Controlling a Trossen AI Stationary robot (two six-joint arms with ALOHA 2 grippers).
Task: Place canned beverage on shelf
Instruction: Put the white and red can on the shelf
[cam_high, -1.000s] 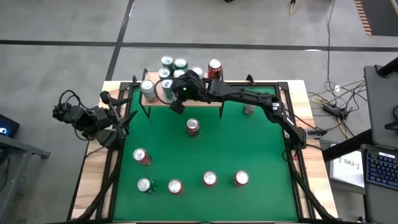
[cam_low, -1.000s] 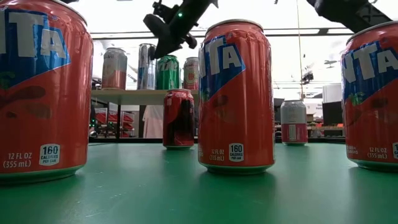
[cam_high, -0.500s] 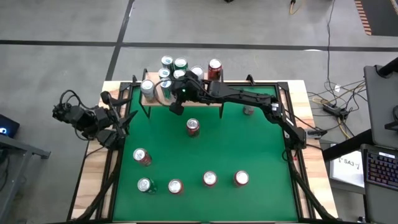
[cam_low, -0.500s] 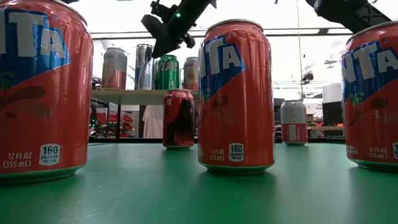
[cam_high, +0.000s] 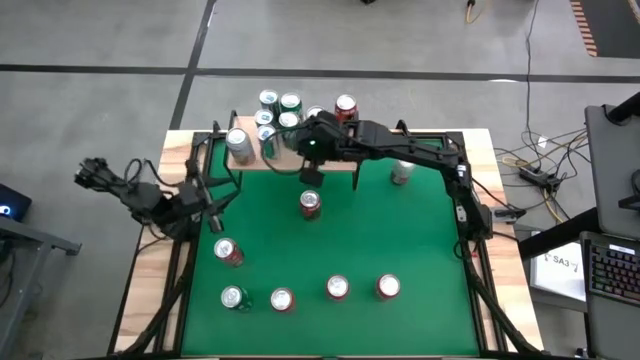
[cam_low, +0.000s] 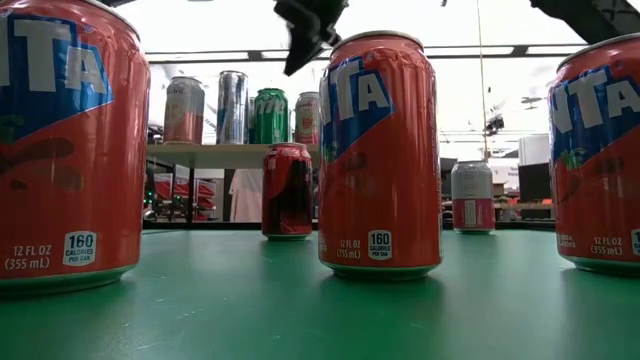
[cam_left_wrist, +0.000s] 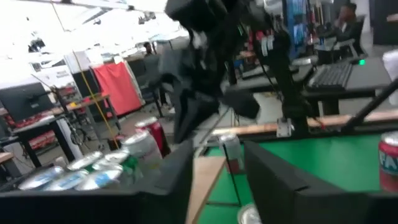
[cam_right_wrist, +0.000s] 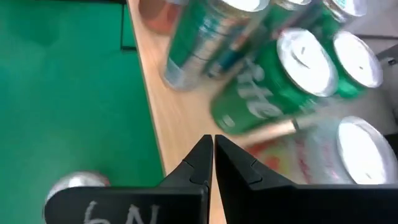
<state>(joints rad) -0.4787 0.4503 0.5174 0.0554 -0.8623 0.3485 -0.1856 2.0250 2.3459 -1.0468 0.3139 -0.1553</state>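
Right pincer (cam_high: 309, 176) above front edge of shelf (cam_high: 243, 158), fingers pressed together, nothing held | left pincer (cam_high: 213, 218) at worktop's (cam_high: 400, 230) left edge, gap between fingers, empty | cans (cam_high: 277, 112) standing clustered on shelf | red can (cam_high: 310, 204) upright on green worktop just before shelf

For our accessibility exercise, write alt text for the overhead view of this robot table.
Seen from above, the right gripper, empty and shut, hangs at the front edge of the shelf, which holds several cans. Seven more cans stand on the green table; the left arm waits at its left edge.
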